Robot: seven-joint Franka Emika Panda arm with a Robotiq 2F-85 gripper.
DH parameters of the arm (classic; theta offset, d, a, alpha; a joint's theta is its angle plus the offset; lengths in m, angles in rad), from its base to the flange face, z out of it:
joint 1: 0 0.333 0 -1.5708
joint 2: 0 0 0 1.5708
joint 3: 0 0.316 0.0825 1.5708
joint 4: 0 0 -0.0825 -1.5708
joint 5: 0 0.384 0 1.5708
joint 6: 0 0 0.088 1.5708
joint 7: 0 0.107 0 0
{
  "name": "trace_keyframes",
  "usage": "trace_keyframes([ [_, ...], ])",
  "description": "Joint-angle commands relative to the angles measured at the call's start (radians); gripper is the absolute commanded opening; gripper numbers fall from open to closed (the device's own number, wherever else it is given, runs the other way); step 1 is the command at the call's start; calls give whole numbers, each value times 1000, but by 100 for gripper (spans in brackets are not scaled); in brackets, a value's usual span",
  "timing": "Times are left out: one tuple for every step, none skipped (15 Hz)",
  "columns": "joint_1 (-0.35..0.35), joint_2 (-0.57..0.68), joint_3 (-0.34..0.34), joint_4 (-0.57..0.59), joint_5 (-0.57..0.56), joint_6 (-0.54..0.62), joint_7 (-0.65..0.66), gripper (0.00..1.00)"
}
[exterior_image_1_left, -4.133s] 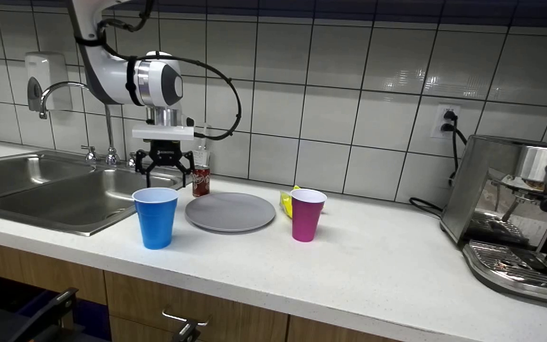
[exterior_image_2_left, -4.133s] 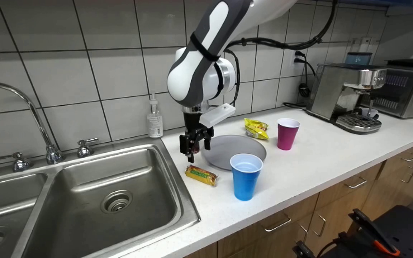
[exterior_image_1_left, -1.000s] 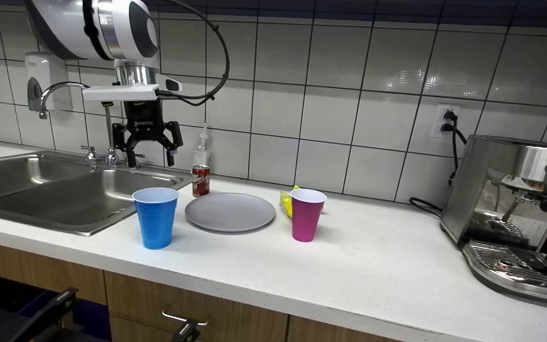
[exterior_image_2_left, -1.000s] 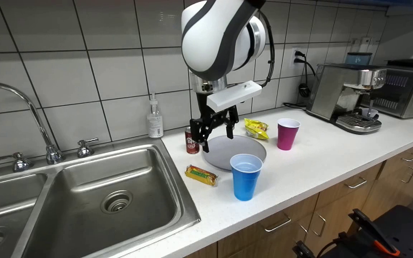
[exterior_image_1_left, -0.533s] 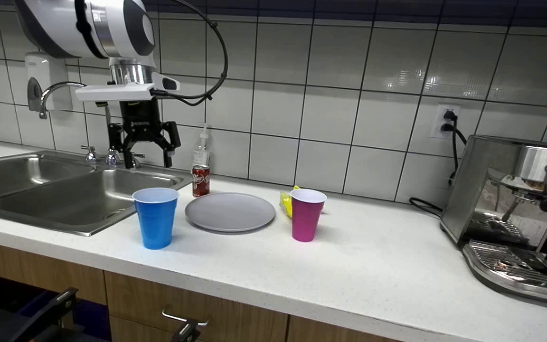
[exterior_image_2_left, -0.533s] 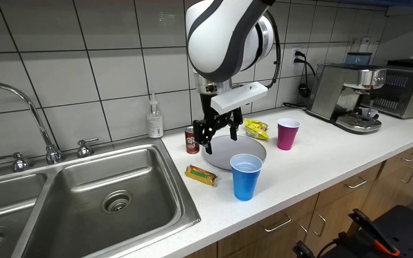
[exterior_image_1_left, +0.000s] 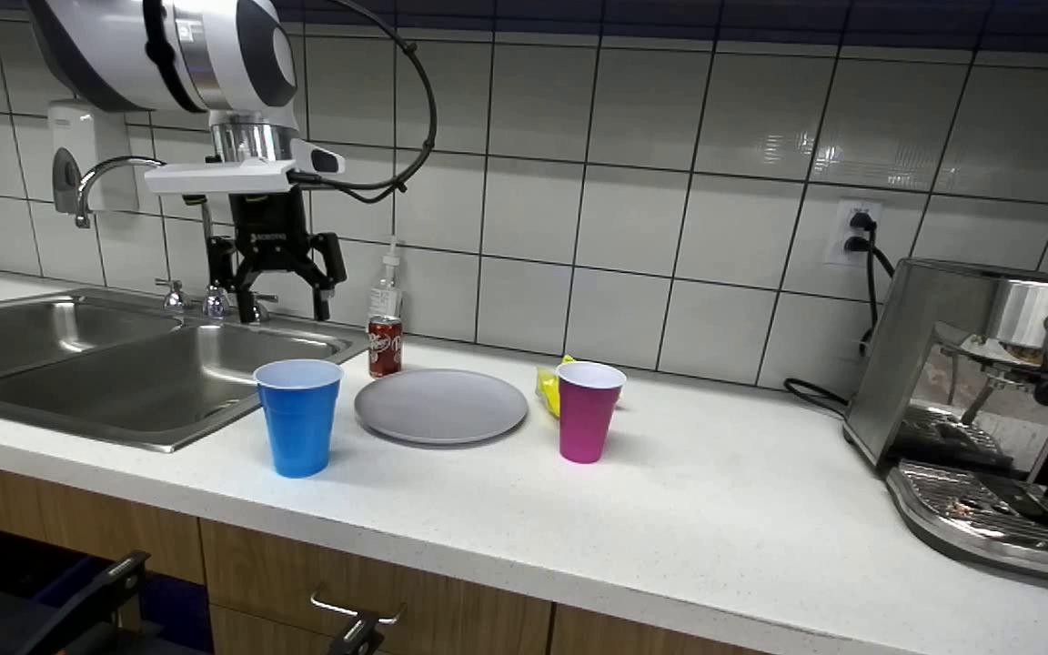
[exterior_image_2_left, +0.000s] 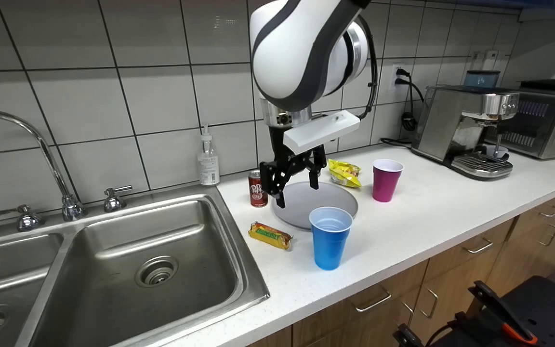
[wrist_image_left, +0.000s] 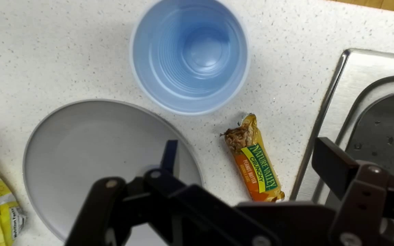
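Our hand (exterior_image_1_left: 283, 315) hangs spread wide, holding nothing, well above the table (wrist_image_left: 63, 58), where the bar (wrist_image_left: 257, 167) lies between plate (wrist_image_left: 80, 147) and sink (wrist_image_left: 337, 112). We judge the bar light, slick outside and crumbly within, so we would grip gently across its middle.

The hand (exterior_image_1_left: 284, 316) is black, the wrapper (wrist_image_left: 257, 167) yellow and orange, the white counter (wrist_image_left: 63, 58) speckled.

Soft light, glare on tiles (exterior_image_1_left: 765, 127)
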Motion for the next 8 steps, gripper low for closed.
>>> trace_keyframes([
  [-6, -9, 11, -12, 7, 3, 13, 100],
  [-6, -11, 11, -17, 7, 7, 13, 100],
  [-6, -12, 14, -21, 17, 9, 2, 100],
  [-6, -10, 16, -22, 28, 9, -8, 100],
  [-7, -8, 21, -22, 51, 4, -30, 100],
  [-6, -8, 24, -24, 60, 3, -37, 100],
  [-4, -11, 28, -28, 70, 2, -44, 100],
  [-2, -14, 31, -33, 71, 5, -42, 100],
])
